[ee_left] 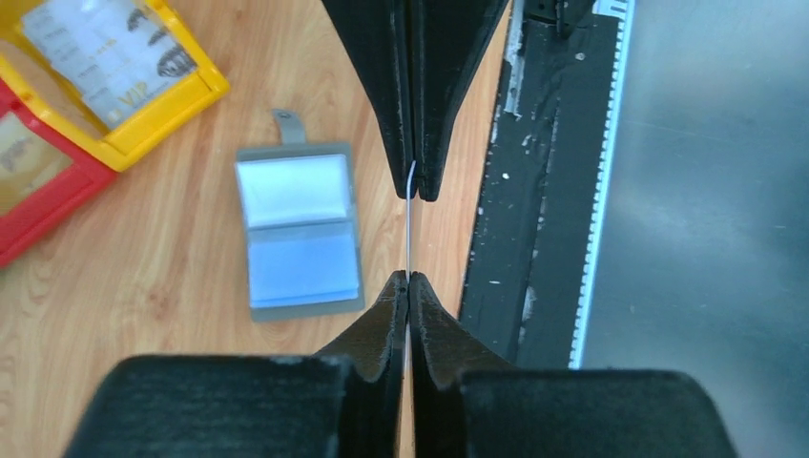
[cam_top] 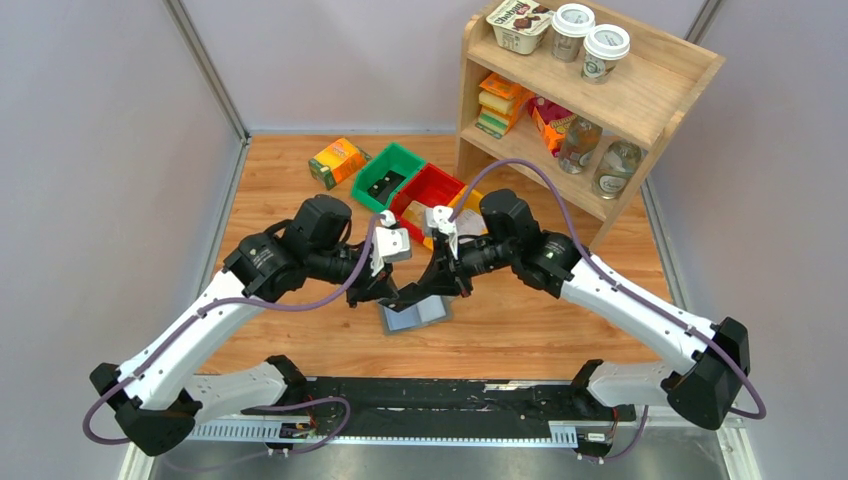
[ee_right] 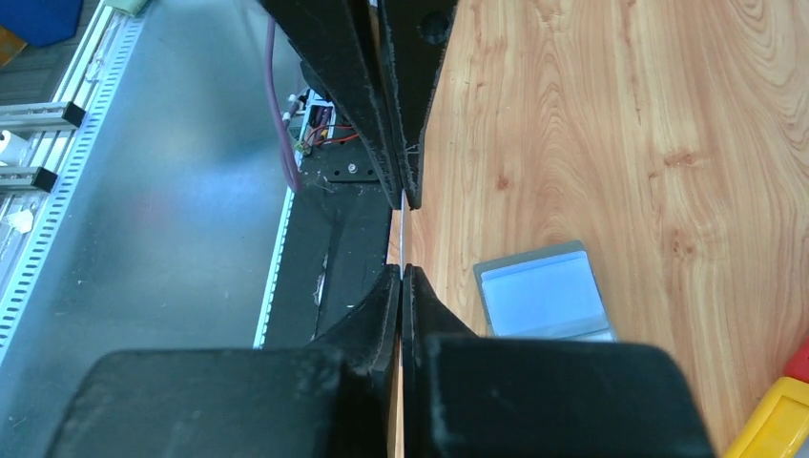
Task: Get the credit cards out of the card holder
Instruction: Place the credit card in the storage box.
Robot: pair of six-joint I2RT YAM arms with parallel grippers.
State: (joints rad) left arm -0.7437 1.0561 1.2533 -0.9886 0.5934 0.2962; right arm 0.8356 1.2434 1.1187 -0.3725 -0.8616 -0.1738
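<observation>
Credit card (ee_left: 410,234) edge-on, left gripper (ee_left: 408,280) and right gripper (ee_left: 417,194) both closed, seemingly pinching its opposite ends

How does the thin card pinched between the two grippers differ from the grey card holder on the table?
The thin pale-edged card is off the table, edge-on to both wrist cameras; the grey bifold card holder lies flat on the wooden table. The card is pinched by the left gripper and right gripper, both shut; the holder is untouched. The card shows only a thin line; the holder lies open, showing two blue-grey pockets.
</observation>
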